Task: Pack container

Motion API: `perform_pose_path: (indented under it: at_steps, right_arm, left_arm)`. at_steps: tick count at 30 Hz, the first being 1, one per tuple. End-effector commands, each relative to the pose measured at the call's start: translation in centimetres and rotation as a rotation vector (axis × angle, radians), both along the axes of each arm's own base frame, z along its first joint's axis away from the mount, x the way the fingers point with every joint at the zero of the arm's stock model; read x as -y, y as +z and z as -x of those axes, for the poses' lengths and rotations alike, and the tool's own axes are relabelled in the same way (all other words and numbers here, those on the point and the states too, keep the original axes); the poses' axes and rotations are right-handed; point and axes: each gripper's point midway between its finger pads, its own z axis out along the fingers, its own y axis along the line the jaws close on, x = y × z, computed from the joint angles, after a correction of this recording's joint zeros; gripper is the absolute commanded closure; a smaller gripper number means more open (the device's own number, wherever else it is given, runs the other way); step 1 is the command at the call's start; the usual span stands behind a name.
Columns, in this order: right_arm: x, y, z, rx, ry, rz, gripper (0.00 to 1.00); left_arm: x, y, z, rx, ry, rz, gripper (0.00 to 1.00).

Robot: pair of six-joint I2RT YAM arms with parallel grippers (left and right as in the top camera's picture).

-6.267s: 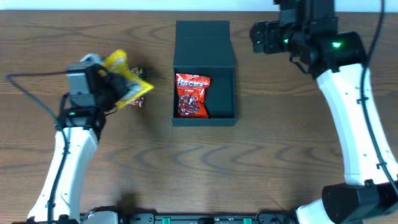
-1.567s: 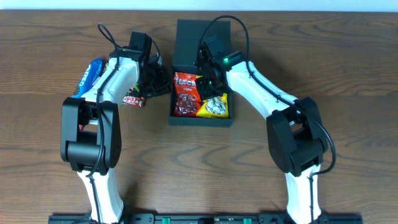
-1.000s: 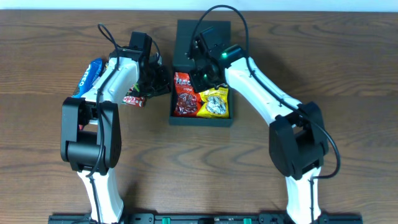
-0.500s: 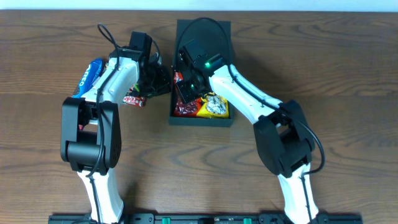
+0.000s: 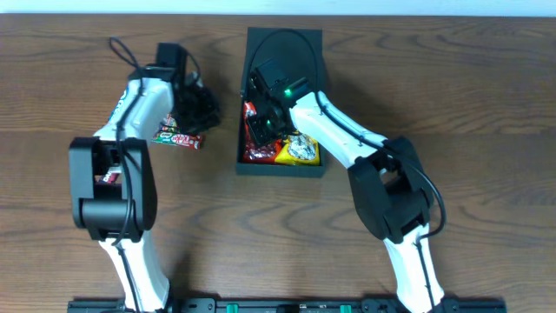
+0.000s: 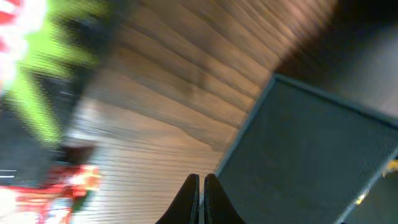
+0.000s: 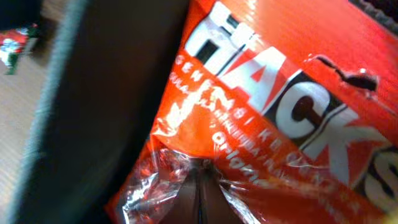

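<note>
The dark container (image 5: 282, 168) stands open at mid-table, its lid (image 5: 306, 45) laid back. Inside lie a red snack packet (image 5: 252, 155) and a yellow packet (image 5: 300, 149). My right gripper (image 5: 259, 133) reaches down into the box on the left side. It is shut, and its tips (image 7: 199, 173) press into the red packet (image 7: 273, 106) beside the container's wall (image 7: 106, 93). My left gripper (image 5: 204, 113) hovers over the table left of the box, shut and empty (image 6: 200, 185), close to the container's outer wall (image 6: 323, 143).
A red and green snack packet (image 5: 178, 137) lies on the wood under the left arm, blurred at the left of the left wrist view (image 6: 62, 193). The right arm's cable loops over the lid.
The left arm has swung left, away from the container. The right gripper moved from right of the box's lid down onto the red packet and stays there.
</note>
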Motion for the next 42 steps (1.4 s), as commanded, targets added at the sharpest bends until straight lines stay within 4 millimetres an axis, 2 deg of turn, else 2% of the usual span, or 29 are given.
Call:
perform_pose_path:
  at_steps: [1,5,8,11,14,16,19,22,23,24,27,29,31,32,34,36,39,42]
  right_arm:
    - [0.4,-3.4,1.0,-0.073,-0.012,0.041,0.98]
    - [0.5,-3.9,1.3,-0.088,-0.011,0.048,0.98]
    - [0.0,-2.1,0.8,-0.067,-0.009,0.008,0.99]
    - [-0.5,2.6,-0.5,0.02,0.004,-0.051,0.98]
    - [-0.5,8.8,-1.8,0.15,0.023,-0.116,0.99]
    - [0.3,12.7,-2.5,0.23,0.01,-0.154,0.99]
    - [1.7,17.1,-3.0,0.313,-0.009,-0.194,0.99]
    - [3.1,20.2,-3.1,0.369,-0.03,-0.219,0.99]
    - [3.5,21.1,-3.1,0.387,-0.034,-0.226,0.94]
    - [3.9,21.7,-3.1,0.398,-0.04,-0.23,0.81]
    - [4.7,23.0,-3.1,0.42,-0.054,-0.239,0.54]
    - [5.0,23.2,-3.2,0.422,-0.06,-0.238,0.46]
    - [5.1,23.1,-3.1,0.418,-0.06,-0.235,0.43]
    - [5.1,23.1,-3.1,0.419,-0.056,-0.234,0.43]
    - [5.1,23.1,-3.1,0.429,-0.041,-0.227,0.42]
    - [5.5,23.0,-3.3,0.433,-0.047,-0.214,0.43]
    - [6.7,22.9,-3.7,0.419,-0.069,-0.216,0.45]
    - [8.0,23.4,-4.0,0.401,-0.087,-0.249,0.48]
  left_arm:
    - [-0.7,0.2,0.1,-0.008,0.028,0.005,0.94]
    - [-0.8,0.2,0.0,-0.005,0.028,0.007,0.94]
    - [-0.8,0.2,-0.1,0.0,0.028,0.006,0.94]
    - [-1.1,0.2,-0.3,0.008,0.035,0.002,0.94]
    - [-1.9,0.2,-0.9,0.033,0.042,-0.025,0.94]
    - [-2.9,0.0,-1.5,0.058,0.057,-0.077,0.94]
    - [-4.9,-0.4,-2.5,0.109,0.053,-0.201,0.94]
    - [-6.5,-0.6,-3.0,0.13,0.058,-0.302,0.94]
    - [-6.8,-0.6,-3.0,0.129,0.063,-0.322,0.94]
    - [-7.2,-0.7,-3.0,0.129,0.068,-0.345,0.94]
    - [-8.0,-0.7,-3.2,0.149,0.032,-0.398,0.93]
    - [-7.9,-0.6,-3.3,0.161,-0.004,-0.407,0.8]
    - [-7.4,-0.7,-3.2,0.169,-0.045,-0.414,0.55]
    - [-7.0,-0.7,-3.2,0.172,-0.063,-0.422,0.48]
    - [-6.4,-0.7,-3.1,0.173,-0.083,-0.46,0.48]
    - [-6.1,-0.7,-3.0,0.176,-0.104,-0.552,0.41]
    - [-5.9,0.0,-3.1,0.201,-0.149,-0.753,0.34]
    - [-5.4,0.7,-3.2,0.225,-0.192,-0.863,0.32]
